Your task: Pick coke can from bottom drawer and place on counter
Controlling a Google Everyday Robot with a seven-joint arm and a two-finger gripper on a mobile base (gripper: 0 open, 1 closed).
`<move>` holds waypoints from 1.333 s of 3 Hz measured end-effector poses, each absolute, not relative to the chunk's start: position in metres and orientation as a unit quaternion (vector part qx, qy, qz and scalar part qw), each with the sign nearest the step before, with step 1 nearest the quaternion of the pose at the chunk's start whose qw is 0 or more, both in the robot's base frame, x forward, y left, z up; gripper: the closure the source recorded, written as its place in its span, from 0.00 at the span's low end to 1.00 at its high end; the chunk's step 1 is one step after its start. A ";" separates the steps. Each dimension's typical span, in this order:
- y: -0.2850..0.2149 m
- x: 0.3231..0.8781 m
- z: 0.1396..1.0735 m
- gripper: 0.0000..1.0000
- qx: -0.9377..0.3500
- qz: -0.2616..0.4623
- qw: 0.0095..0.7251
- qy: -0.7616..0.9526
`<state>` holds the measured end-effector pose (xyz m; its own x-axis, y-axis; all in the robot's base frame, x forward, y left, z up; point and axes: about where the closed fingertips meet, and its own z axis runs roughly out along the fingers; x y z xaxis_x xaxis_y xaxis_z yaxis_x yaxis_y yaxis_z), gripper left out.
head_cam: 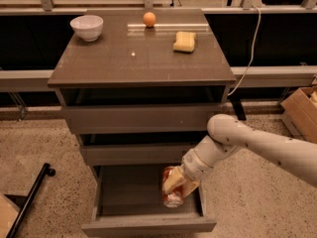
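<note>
Lighting, as I read it: warm, dimmish, overhead src. Small glare spot on table (pixel 158 66). Drawer recesses dark. Hand (pixel 174 186) gripping coke can (pixel 172 200) over shaded bottom drawer (pixel 129 195), both slightly soft.

Low in the frame, right of centre, the pale two-finger gripper (pixel 174 183) clasps the small red coke can (pixel 172 198) at the right side of the open grey-brown bottom drawer (pixel 126 195). On the glossy grey-brown worktop (pixel 143 61), in the upper half, sit a white bowl (pixel 87 27) at left, a round orange fruit (pixel 149 19) at the back and a yellow sponge (pixel 184 41) at right.
</note>
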<state>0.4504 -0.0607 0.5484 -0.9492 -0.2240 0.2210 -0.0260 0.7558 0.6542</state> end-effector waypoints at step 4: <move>-0.216 0.561 0.914 1.00 -0.007 -0.115 -0.105 -0.988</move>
